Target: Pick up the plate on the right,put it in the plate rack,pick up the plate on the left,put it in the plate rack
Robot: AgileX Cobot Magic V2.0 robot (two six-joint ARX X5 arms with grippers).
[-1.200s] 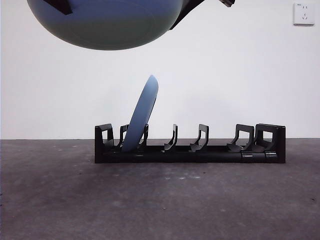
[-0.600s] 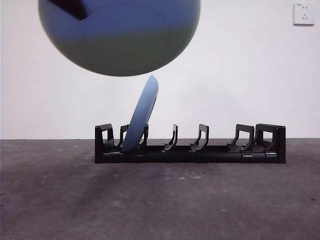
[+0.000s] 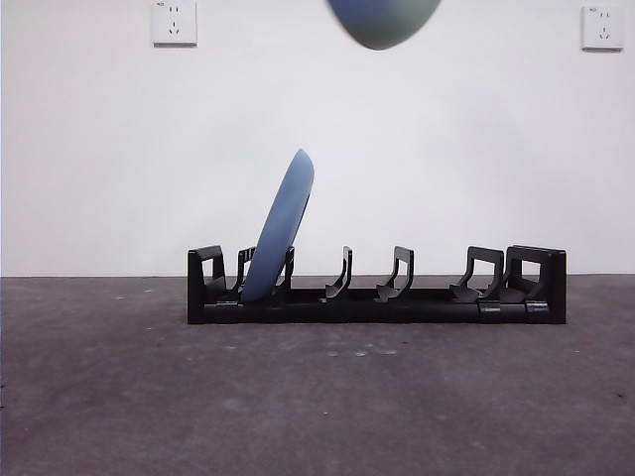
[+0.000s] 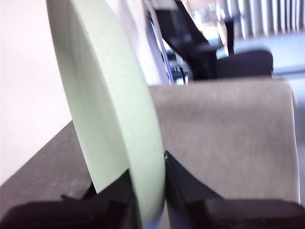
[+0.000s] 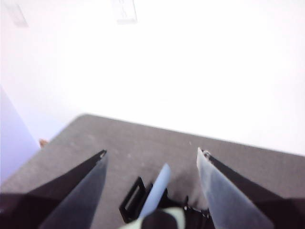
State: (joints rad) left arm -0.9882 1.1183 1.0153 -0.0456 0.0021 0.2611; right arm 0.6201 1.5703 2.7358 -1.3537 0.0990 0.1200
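1. Front view: the rack (image 3: 377, 290) stands on the dark surface (image 3: 317, 397), its long side across the picture, before a white wall (image 3: 446, 149).
2. One blue plate (image 3: 280, 230) stands on edge in a slot near one end of the rack, leaning with its top toward the middle. The other slots hold nothing.
3. At the top edge, above the rack and well clear of it, hangs the rounded lower part of a second plate (image 3: 383, 22), blue with a greenish underside. No gripper shows in this view.
4. Two sockets (image 3: 174, 22) sit high on the wall, one near each upper corner.
5. Left wrist view: the left gripper (image 4: 148, 191) is clamped on the rim of the held plate (image 4: 112, 109), one jaw on each face. The plate looks pale green here and stands edge-on, rising away from the jaws.
6. Beyond it lie the grey surface (image 4: 224, 138) and, further off, blurred dark shapes that cannot be made out.
7. Right wrist view: the right gripper (image 5: 151, 164) has its jaws wide apart and holds nothing.
8. Between the jaws, well below, the racked plate (image 5: 156, 193) stands in the rack (image 5: 131, 205) on the surface (image 5: 143, 143).
9. A pale rounded shape at the bottom edge is too blurred to name.
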